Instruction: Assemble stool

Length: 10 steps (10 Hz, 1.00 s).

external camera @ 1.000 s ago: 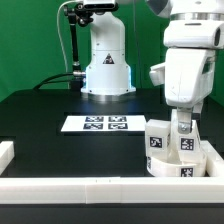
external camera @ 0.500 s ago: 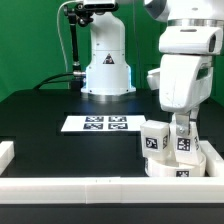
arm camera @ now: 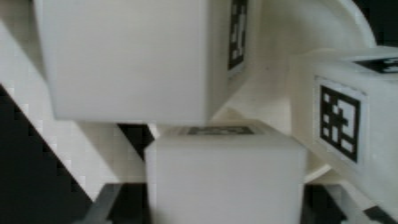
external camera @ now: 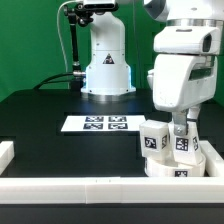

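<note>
White plastic stool parts cluster at the lower right of the exterior view on a black tabletop (external camera: 40,115): a tagged leg (external camera: 153,138) stands on the round seat (external camera: 176,165). The tool (external camera: 180,128) comes down from above, closed on a second leg (external camera: 183,141) beside it. The marker board (external camera: 95,124) lies at centre, well apart.

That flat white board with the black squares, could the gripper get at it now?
Probably yes. The marker board lies bare on the black table, nothing on or over it. But the gripper looks closed on a stool leg.
</note>
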Motion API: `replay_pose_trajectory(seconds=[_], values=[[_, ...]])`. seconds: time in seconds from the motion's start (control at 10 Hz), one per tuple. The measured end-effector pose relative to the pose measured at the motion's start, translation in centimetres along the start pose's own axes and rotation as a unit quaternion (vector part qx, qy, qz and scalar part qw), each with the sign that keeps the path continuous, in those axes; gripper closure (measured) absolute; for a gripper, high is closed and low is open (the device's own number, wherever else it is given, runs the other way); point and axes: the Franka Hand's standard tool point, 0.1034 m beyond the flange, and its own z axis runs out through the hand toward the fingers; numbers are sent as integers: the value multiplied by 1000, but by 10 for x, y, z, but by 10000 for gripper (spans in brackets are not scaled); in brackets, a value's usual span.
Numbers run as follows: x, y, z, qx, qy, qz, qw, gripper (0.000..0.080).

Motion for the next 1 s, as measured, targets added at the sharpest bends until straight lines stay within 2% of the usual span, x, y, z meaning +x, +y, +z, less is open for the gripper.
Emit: replay_pose_trajectory(seconds=[0.3, 0.5, 0.9, 1.0], values=[[0, 0, 0, 0, 0, 129, 992, 452], [0, -1, 1, 1, 0, 214, 977, 452], [1, -3, 1, 3, 0, 396, 918, 453], [1, -4, 2, 8, 1, 448, 894, 453]])
